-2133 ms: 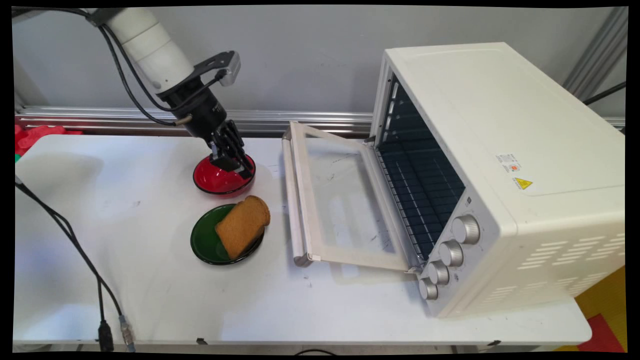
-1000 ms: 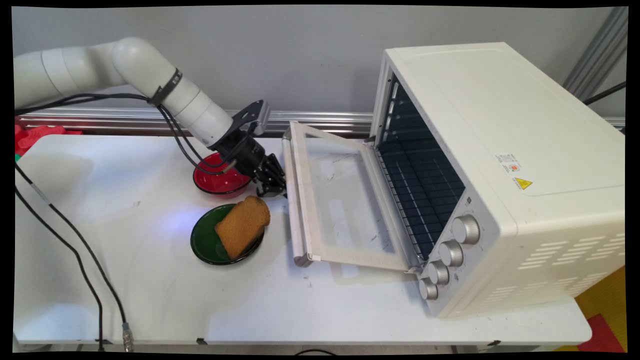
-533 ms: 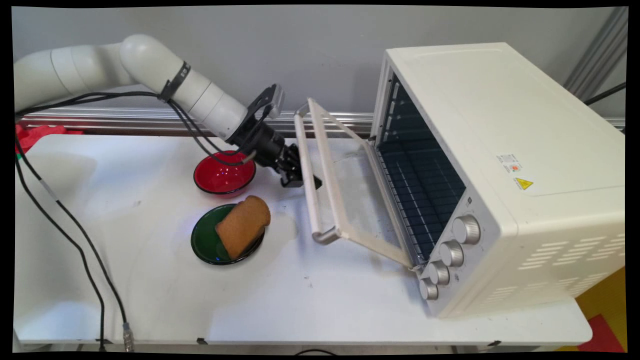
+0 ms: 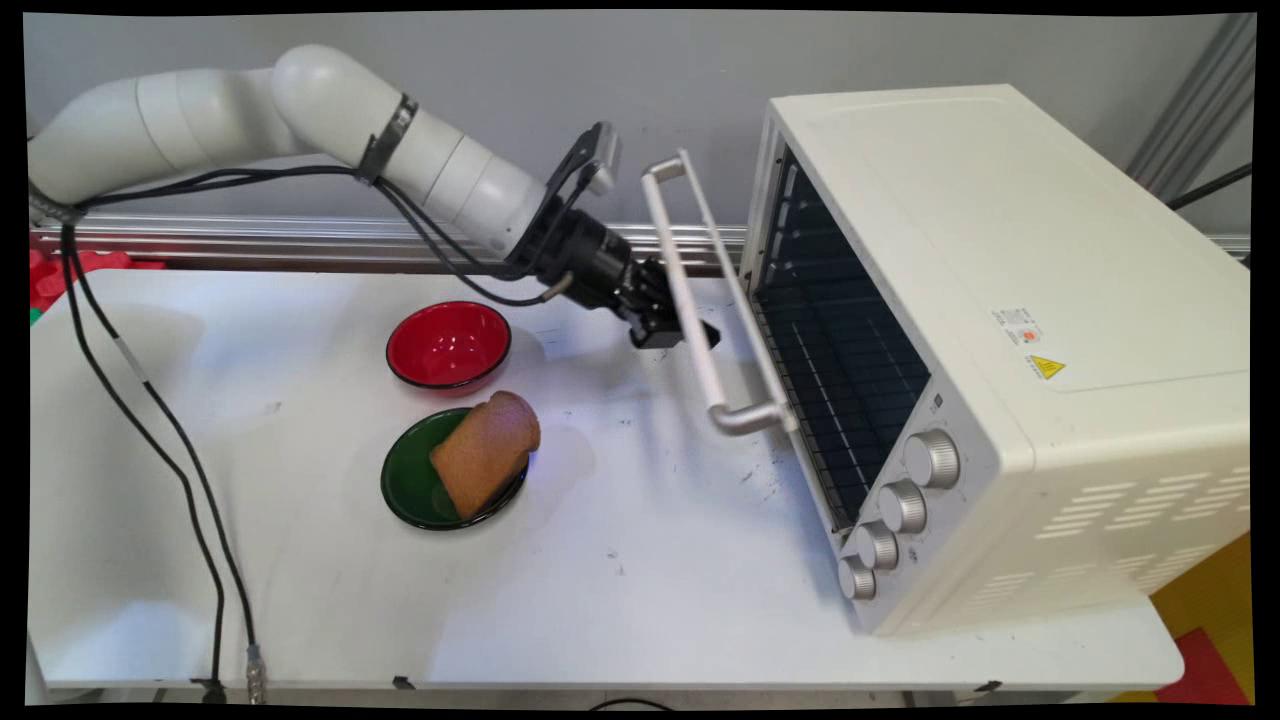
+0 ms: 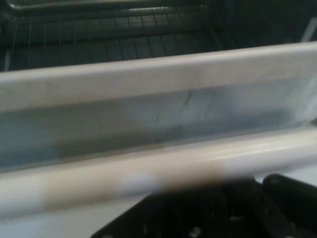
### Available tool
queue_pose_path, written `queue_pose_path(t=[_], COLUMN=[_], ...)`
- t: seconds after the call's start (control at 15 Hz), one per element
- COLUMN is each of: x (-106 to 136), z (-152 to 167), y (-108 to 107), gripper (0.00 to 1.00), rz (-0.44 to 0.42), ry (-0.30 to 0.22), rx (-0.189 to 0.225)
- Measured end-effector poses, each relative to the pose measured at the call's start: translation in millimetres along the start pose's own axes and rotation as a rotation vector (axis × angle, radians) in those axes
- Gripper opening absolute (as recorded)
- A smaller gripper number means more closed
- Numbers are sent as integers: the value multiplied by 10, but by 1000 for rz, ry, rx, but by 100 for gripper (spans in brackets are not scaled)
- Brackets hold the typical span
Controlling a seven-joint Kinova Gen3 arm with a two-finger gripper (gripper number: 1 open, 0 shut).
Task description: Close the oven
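Observation:
My gripper (image 4: 688,332) is shut and pressed against the underside of the handle (image 4: 707,372) of the oven door (image 4: 742,300). The door is lifted steeply, more than halfway to shut, on the white toaster oven (image 4: 1000,300). One black tip pokes out past the bar. In the hand view the pale handle (image 5: 148,173) runs right across, just above my black linkage (image 5: 213,210). Behind it are the door's glass (image 5: 148,119) and the wire rack (image 5: 99,39) inside. A slice of toast (image 4: 487,452) leans on a green plate (image 4: 408,485) left of the oven.
A red bowl (image 4: 448,343) stands behind the green plate. Black cables (image 4: 170,450) hang from the arm across the table's left side to its front edge. Several knobs (image 4: 905,505) line the oven's front right. The wall rail (image 4: 200,240) runs along the back.
The gripper dropped from above the red bowl, slid right under the flat-lying door's handle and has raised the door steeply toward the oven. Toast, plate and bowl have not moved.

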Motion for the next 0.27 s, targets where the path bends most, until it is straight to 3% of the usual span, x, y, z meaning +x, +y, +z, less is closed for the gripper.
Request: queue_pose_path(t=[0.27], x=[191], z=[62], y=[12], gripper=[0], rz=[22], ry=[34], rx=[8])
